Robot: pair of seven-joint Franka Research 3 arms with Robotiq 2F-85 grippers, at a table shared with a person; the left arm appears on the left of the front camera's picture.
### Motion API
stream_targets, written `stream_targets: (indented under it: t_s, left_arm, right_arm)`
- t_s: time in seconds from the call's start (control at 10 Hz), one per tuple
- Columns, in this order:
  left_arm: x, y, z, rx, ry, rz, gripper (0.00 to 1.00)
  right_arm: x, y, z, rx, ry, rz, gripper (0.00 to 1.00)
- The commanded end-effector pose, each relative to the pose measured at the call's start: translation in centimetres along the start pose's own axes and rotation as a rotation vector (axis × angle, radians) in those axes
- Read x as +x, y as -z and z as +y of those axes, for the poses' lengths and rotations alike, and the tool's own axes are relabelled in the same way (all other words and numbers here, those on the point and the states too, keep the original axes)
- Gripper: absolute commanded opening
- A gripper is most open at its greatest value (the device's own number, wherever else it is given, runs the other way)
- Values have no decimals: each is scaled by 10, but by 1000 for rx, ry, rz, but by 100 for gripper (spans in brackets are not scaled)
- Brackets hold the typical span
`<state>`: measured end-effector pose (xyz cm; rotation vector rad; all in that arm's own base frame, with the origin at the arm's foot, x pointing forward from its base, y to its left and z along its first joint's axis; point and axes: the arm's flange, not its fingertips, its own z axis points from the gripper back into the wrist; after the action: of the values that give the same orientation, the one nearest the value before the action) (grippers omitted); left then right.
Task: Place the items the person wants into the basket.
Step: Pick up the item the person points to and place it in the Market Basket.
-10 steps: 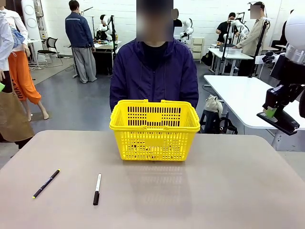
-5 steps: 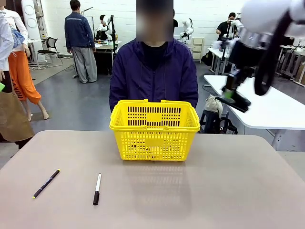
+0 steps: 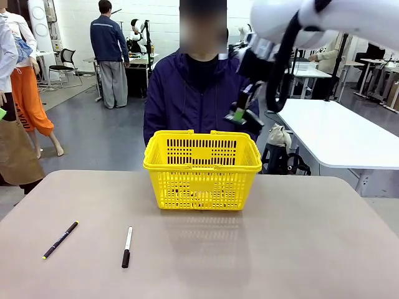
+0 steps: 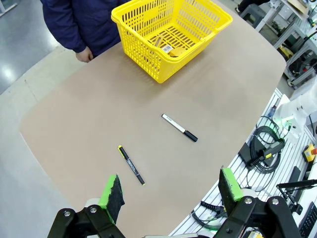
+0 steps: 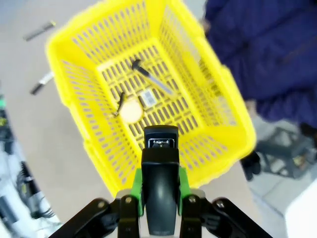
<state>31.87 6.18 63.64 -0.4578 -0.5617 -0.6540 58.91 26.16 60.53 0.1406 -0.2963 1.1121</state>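
Front view, left to right: black pen (image 3: 60,240) with yellow tip at lower left on the counter (image 3: 299,249), white marker (image 3: 126,246) just right of it. Yellow basket (image 3: 202,169) at centre, person (image 3: 201,93) behind it. My right gripper (image 3: 240,115) at upper right of centre, clamped on the black stapler (image 3: 244,118), above the basket's right rim. Right wrist view: tape measure (image 5: 131,110) and utility knife (image 5: 151,78) lie on the basket floor. My left gripper (image 4: 171,191) is spread wide, holding nothing, high over the counter.
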Motion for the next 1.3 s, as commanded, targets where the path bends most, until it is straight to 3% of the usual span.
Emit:
stream_targets:
  t_s: [0.0,0.4,1.2]
  left_arm:
    - [-2,-1,0,-6,0,-5,100]
    - [-2,-1,0,-6,0,-5,100]
    - [-2,-1,0,-6,0,-5,100]
  right_arm:
    - [37,28,-8,24,-114,80,32]
    - [70,86,-2,70,-177,171,32]
    - [54,104,10,80,-154,158,32]
